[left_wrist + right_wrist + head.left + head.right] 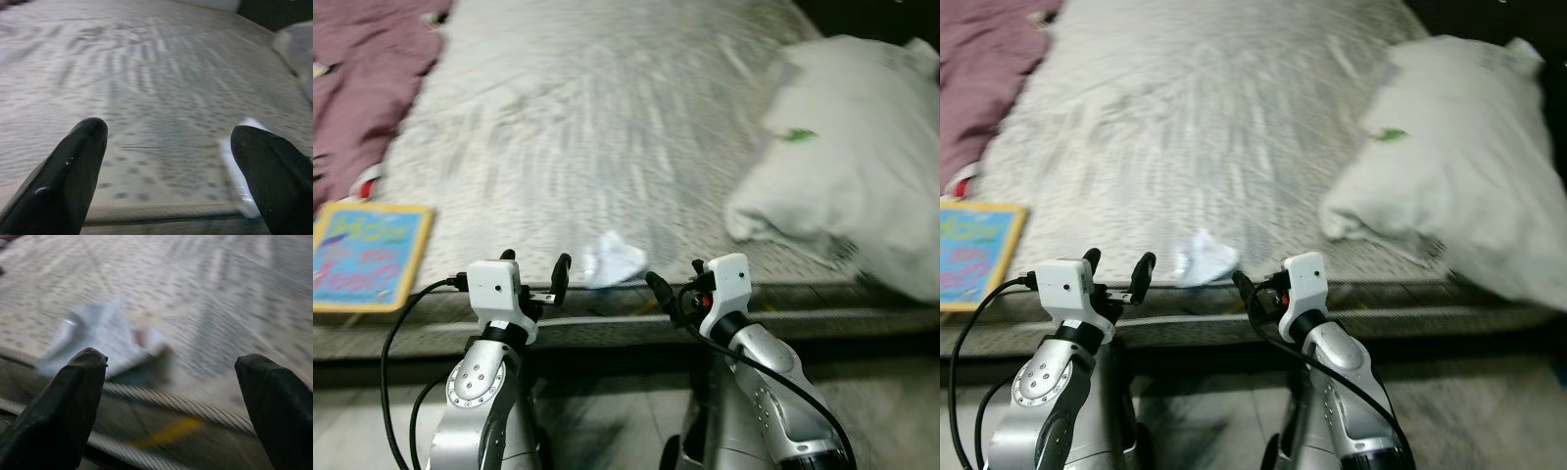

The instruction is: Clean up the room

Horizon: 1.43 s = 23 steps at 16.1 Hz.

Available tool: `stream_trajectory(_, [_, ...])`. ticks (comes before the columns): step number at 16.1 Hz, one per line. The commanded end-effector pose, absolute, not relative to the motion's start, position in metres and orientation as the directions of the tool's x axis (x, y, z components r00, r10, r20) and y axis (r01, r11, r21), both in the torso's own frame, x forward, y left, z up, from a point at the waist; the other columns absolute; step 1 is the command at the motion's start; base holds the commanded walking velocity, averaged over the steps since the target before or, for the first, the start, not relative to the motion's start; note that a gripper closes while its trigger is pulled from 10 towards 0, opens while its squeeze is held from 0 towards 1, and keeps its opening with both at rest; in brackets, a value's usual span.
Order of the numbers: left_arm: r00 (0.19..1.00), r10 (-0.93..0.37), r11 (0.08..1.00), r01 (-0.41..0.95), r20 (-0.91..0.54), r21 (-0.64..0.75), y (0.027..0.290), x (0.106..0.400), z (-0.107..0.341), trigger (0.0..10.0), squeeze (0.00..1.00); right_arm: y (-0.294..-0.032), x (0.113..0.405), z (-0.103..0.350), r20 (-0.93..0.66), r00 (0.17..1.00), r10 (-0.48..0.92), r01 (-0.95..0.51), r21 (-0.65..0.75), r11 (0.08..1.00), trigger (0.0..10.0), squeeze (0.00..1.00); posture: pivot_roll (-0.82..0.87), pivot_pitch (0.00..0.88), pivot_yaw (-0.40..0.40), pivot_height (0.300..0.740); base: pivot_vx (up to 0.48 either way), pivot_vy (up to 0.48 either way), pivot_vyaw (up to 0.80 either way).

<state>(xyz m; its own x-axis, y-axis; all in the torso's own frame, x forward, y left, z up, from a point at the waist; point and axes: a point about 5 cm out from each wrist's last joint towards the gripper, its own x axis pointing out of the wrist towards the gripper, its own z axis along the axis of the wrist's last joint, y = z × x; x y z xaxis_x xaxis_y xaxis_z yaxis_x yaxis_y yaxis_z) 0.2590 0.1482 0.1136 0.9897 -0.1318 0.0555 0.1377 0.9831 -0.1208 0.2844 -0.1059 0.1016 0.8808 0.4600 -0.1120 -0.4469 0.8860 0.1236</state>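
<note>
Both claws, left and right, gape apart beside crumpled paper; head views add a book.

A bedroom in a home: a bed with a patterned sheet, a white pillow and maroon blanket lying on it.
</note>
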Motion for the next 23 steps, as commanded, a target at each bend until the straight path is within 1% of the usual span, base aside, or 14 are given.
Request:
stream_trajectory(1, [0.992,-0.120,0.986,0.124,0.048,-0.109,0.152,0.256,0.114,10.0,0.00,-0.102,0.287,0.103,-0.110,0.876,0.469,-0.454,0.133,0.881,10.0,0.00,-0.02,0.191,-0.070,0.483,0.000,0.000,0.00])
stream_trajectory(3, [0.991,-0.121,0.987,0.126,0.049,-0.104,0.152,0.256,0.114,10.0,0.00,-0.096,0.293,0.102,-0.125,0.868,0.481,-0.466,0.131,0.875,10.0,0.00,-0.01,0.189,-0.067,0.483,0.000,0.000,0.00])
stream_trajectory(7, [0.992,-0.117,0.991,0.120,0.056,-0.061,0.161,0.252,0.121,10.0,0.00,-0.080,0.306,0.100,-0.159,0.845,0.511,-0.495,0.130,0.859,10.0,0.00,0.06,0.184,-0.060,0.483,0.000,0.000,0.00])
stream_trajectory(11, [0.996,-0.076,0.997,0.077,0.044,-0.022,0.179,0.239,0.124,10.0,0.00,-0.063,0.319,0.100,-0.173,0.835,0.523,-0.508,0.124,0.852,10.0,0.00,0.12,0.199,-0.071,0.483,0.000,0.000,0.00])
stream_trajectory(14, [0.998,-0.057,0.998,0.057,0.038,-0.013,0.181,0.230,0.126,10.0,0.00,-0.055,0.323,0.094,-0.204,0.819,0.536,-0.523,0.118,0.844,10.0,0.00,0.16,0.208,-0.080,0.483,0.000,0.000,0.00])
stream_trajectory(15, [0.998,-0.057,0.998,0.057,0.036,-0.011,0.181,0.229,0.127,10.0,0.00,-0.053,0.325,0.094,-0.207,0.822,0.530,-0.517,0.116,0.848,3.2,0.00,0.16,0.210,-0.080,0.483,0.000,0.000,0.00])
stream_trajectory(16, [0.998,-0.057,0.998,0.057,0.033,-0.007,0.181,0.227,0.128,10.0,0.00,-0.051,0.328,0.093,-0.211,0.827,0.521,-0.509,0.115,0.853,0.0,0.00,0.17,0.212,-0.081,0.483,0.000,0.000,0.00])
stream_trajectory(20, [0.999,-0.044,0.999,0.043,0.031,0.010,0.186,0.225,0.131,10.0,0.00,-0.042,0.333,0.092,-0.211,0.835,0.508,-0.493,0.122,0.861,0.0,0.00,0.19,0.214,-0.082,0.483,0.000,0.000,0.00])
stream_trajectory(23, [0.999,-0.039,0.999,0.038,0.033,0.009,0.185,0.227,0.132,10.0,0.00,-0.046,0.337,0.089,-0.211,0.849,0.484,-0.471,0.111,0.875,0.0,0.00,0.18,0.208,-0.084,0.483,0.000,0.000,0.00])
